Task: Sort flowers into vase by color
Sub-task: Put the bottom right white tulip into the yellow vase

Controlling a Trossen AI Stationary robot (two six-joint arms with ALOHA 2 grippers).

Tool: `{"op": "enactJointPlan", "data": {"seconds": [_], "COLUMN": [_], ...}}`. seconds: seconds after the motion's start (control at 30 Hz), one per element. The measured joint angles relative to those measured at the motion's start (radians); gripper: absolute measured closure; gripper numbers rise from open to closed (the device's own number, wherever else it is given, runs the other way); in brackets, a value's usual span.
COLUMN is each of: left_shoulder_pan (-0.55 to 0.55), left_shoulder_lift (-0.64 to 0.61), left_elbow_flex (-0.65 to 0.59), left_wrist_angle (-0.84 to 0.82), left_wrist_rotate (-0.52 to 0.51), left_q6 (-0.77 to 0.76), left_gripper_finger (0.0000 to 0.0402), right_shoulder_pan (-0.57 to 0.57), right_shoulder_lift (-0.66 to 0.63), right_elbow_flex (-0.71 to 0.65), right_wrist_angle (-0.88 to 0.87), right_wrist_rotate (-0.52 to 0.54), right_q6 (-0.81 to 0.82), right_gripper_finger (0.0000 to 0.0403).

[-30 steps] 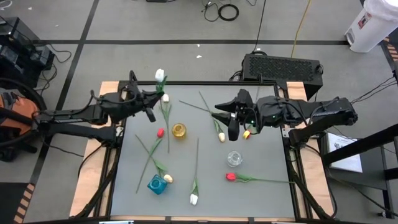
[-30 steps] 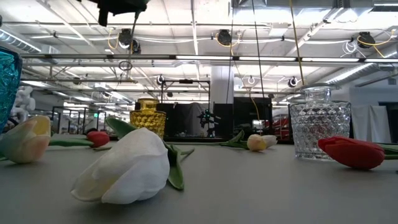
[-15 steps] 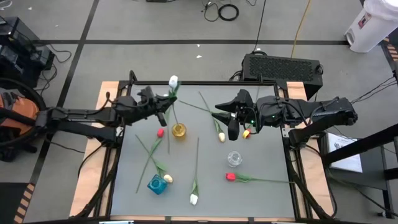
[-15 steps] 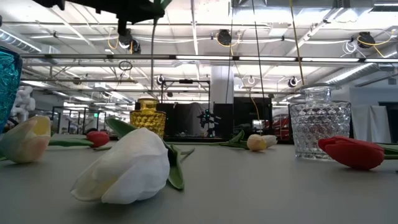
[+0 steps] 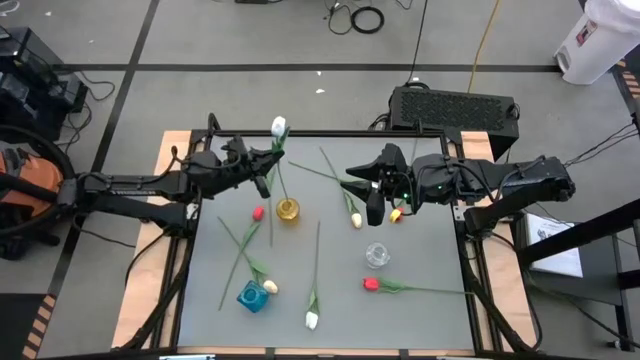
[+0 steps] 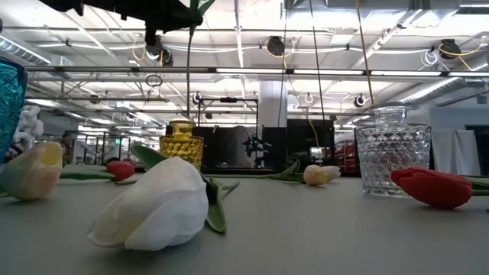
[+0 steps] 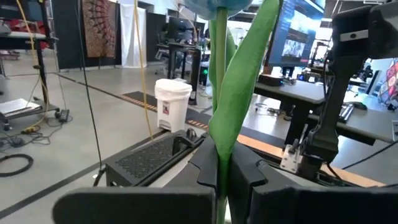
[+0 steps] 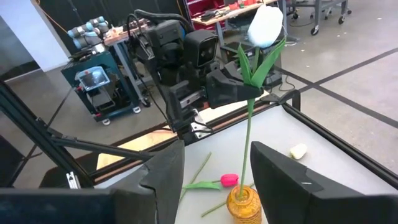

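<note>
since the earlier frames the left gripper [image 5: 262, 170] is carrying its white tulip [image 5: 279, 127] inward from the table's far left edge, bringing the stem over the yellow vase [image 5: 288, 210]; over the last half second it is barely shifting; its fingers are clamping together on the green stem, the flower standing upright with the head above and the stem's lower end dipping into the mouth of the yellow vase, as the right wrist view [image 8: 244, 201] is showing; the right gripper [image 5: 377, 203] is waiting with its fingers apart over the table's middle right, holding nothing; step in hand, by judgement: seating a white flower in a vase; the next move is calling for lowering the stem deeper and keeping it vertical before the fingers are parting; other tulips are lying flat on the grey table [image 5: 430, 260], among them a red tulip [image 5: 371, 284] near the clear vase [image 5: 377, 255] and a white one by the blue vase [image 5: 252, 296].
</note>
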Motion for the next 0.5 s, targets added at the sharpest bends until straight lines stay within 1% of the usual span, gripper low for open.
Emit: {"op": "enactJointPlan", "data": {"seconds": [0.17,0.33,0.5], "left_shoulder_pan": [0.009,0.009,0.009], "left_shoulder_lift": [0.000,-0.001,-0.001], "left_elbow_flex": [0.000,0.000,0.000], "left_wrist_angle": [-0.006,-0.071,-0.082], "left_wrist_rotate": [0.002,0.002,0.004], "left_q6": [0.000,-0.003,-0.006], "left_gripper_finger": [0.0392,0.0392,0.0392], "right_shoulder_pan": [0.000,0.000,0.000], "right_shoulder_lift": [0.000,0.000,0.000], "right_elbow_flex": [0.000,0.000,0.000], "right_wrist_angle": [0.000,0.000,0.000], "right_wrist_rotate": [0.000,0.000,0.000], "right_q6": [0.000,0.000,0.000], "right_gripper_finger": [0.0227,0.0227,0.0227]}}
